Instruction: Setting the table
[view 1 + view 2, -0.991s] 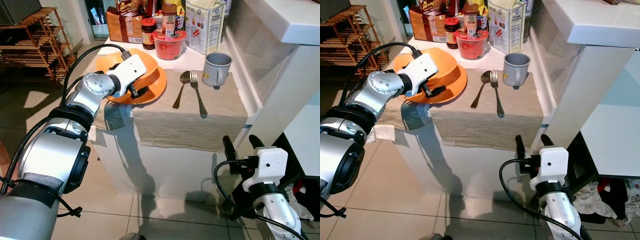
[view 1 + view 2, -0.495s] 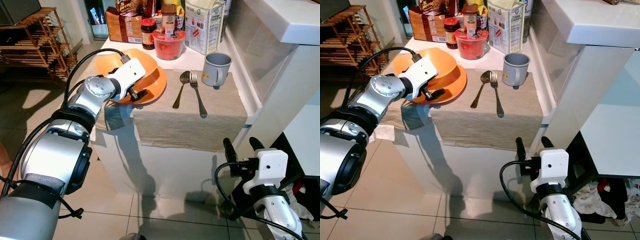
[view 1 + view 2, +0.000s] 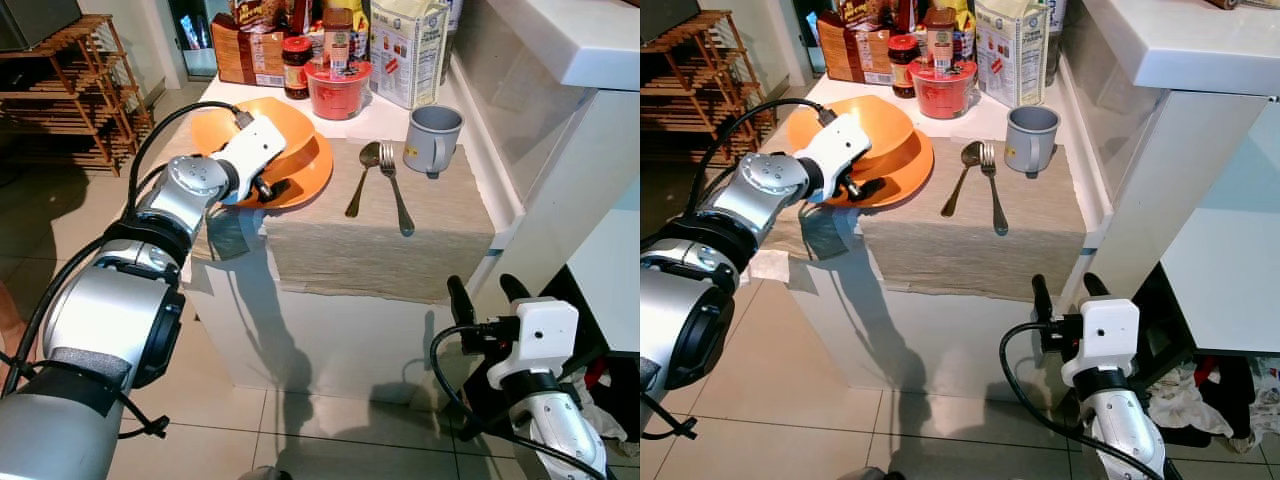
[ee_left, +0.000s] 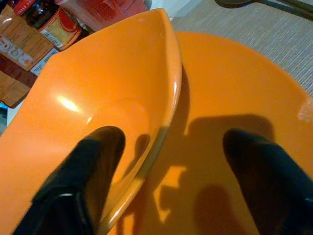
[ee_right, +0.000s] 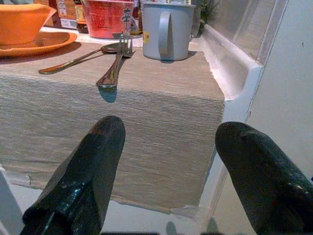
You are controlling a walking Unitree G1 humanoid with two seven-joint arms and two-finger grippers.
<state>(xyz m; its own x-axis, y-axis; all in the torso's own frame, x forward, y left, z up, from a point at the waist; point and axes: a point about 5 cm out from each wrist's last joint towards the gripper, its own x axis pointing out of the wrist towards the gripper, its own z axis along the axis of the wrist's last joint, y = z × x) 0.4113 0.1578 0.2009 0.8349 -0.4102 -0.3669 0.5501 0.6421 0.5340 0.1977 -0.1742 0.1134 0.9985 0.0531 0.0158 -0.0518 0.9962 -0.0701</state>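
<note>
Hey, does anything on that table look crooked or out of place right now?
No: the orange bowl sits flat on the orange plate. The left pincer straddles its rim, open.

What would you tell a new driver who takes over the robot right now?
Left gripper: open, one finger inside the orange bowl, the other over the orange plate, straddling the bowl's rim. Nothing is gripped.
Right gripper: open, holding nothing, low in front of the table's edge.
Things: the bowl sits upright on the plate at the left end of the beige placemat. The spoon and fork lie side by side in the middle, and the grey mug stands upright behind them.
Done: plate, bowl, cutlery and mug are on the table.
Left: probably pull the left arm back.
</note>
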